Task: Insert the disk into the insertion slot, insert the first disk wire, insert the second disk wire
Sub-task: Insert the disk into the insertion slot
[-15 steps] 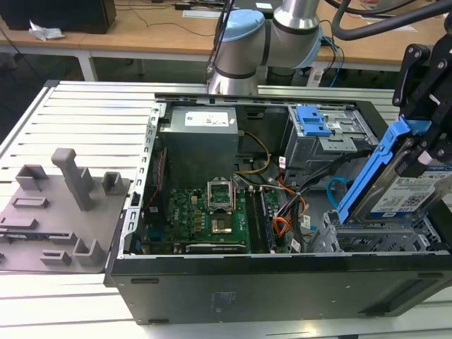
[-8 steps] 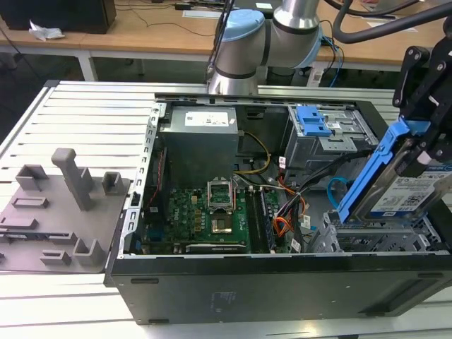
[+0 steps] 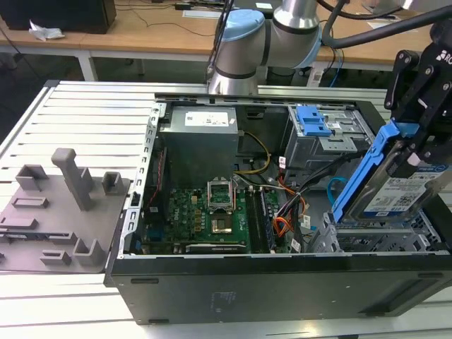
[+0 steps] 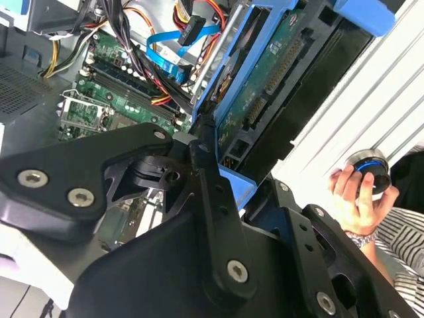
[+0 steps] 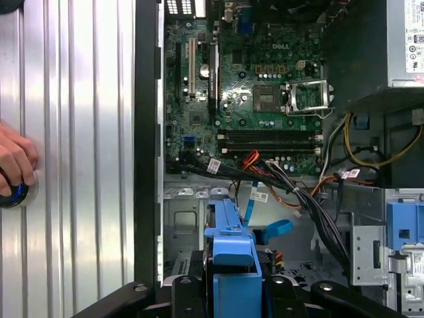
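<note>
The disk (image 3: 394, 192), silver with a white label in a blue carrier (image 3: 367, 169), hangs steeply tilted over the case's front corner on the exterior view's right. My gripper (image 3: 422, 150) is shut on its upper end. Its lower edge is at the top of the insertion slot (image 3: 367, 239), a silver perforated cage; I cannot tell whether they touch. The second wrist view has the disk's green circuit side (image 4: 265, 86) between my black fingers (image 4: 205, 172). In the first wrist view the carrier (image 5: 232, 246) hangs above the cage wall (image 5: 182, 222). A loose blue flat wire (image 4: 165, 56) with a black plug lies beside the disk.
The open computer case (image 3: 282, 282) lies on a slatted metal table (image 3: 92, 120). Inside are a motherboard (image 3: 205, 212), a power supply (image 3: 198, 138), a grey bay with a blue bracket (image 3: 313, 121) and orange and black cables (image 3: 286, 212). A person's hand (image 4: 354, 192) rests on a round knob beside the case.
</note>
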`<control>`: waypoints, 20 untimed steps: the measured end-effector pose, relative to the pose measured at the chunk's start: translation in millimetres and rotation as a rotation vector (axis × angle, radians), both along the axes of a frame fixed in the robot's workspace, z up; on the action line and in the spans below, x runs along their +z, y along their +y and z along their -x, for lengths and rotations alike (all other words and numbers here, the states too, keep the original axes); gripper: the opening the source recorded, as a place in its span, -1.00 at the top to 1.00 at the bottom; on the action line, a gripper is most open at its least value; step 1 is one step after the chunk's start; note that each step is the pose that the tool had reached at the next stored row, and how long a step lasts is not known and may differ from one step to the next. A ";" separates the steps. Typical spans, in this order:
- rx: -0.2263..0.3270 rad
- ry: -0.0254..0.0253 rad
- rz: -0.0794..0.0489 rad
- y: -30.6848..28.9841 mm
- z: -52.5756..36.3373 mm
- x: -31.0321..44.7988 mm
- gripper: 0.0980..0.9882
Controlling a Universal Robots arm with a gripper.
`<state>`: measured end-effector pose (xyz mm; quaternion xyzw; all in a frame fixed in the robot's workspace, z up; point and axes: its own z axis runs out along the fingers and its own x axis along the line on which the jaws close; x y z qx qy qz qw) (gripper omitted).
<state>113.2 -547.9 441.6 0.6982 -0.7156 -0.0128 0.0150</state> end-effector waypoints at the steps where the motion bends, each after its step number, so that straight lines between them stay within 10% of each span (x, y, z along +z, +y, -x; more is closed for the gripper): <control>1: 0.000 0.0000 0.000 0.1 0.2 -2.0 0.39; 20: 0.000 -0.0001 0.000 0.1 6.3 -29.0 0.39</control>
